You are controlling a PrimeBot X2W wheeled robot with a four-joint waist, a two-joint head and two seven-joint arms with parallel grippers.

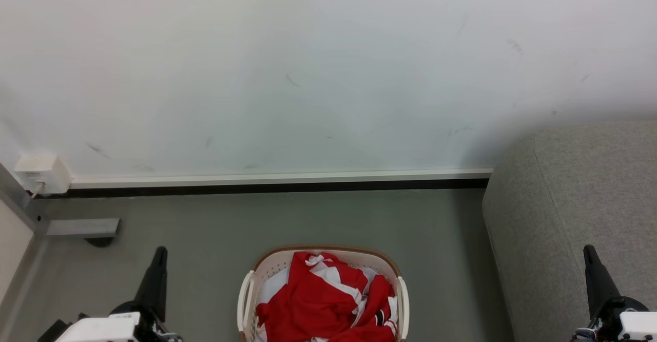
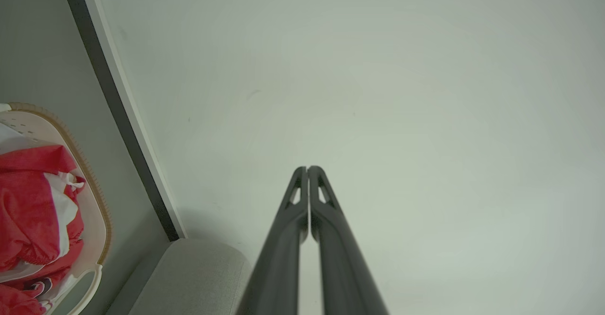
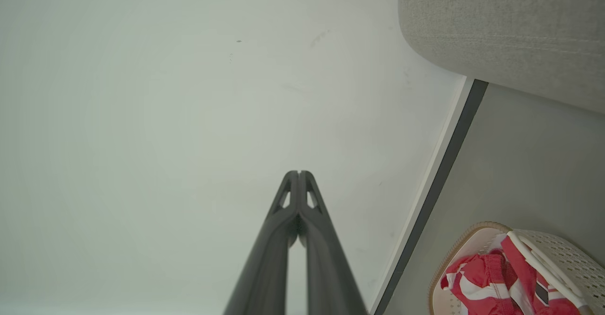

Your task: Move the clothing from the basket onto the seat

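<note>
1. On the head view I have the left gripper (image 1: 160, 252) at the lower left and the right gripper (image 1: 589, 249) at the lower right. Each shows as a single dark taper pointing up the picture.
2. On the left wrist view, the left gripper's fingers (image 2: 283, 258) lie pressed together at the tips with nothing between them. They are aimed at the pale wall (image 1: 308, 64).
3. The right wrist view gives me the same for the right gripper: tips closed against each other, holding nothing, facing the wall.
4. The clothing (image 1: 321, 301) is a crumpled heap of red fabric with white panels and a bit of black trim. It sits inside the basket (image 1: 328, 250) and rises about level with the rim.
5. The basket stands on the grey floor (image 1: 308, 219) at the bottom centre of the head view, between the two grippers and apart from both. I can make out cream perforated walls, a brown rim and a handle on each side.
6. The seat (image 1: 580, 203), grey and upholstered with a rounded corner, is to the right of the basket with a strip of floor between them. Its far end meets the wall.
7. In the head view the right gripper shows in front of the seat's edge.
8. A white baseboard (image 1: 277, 178) over a dark strip runs along the foot of the wall. A small white box (image 1: 41, 171) is mounted at its far left, with a grey metal bar (image 1: 82, 226) just below.
</note>
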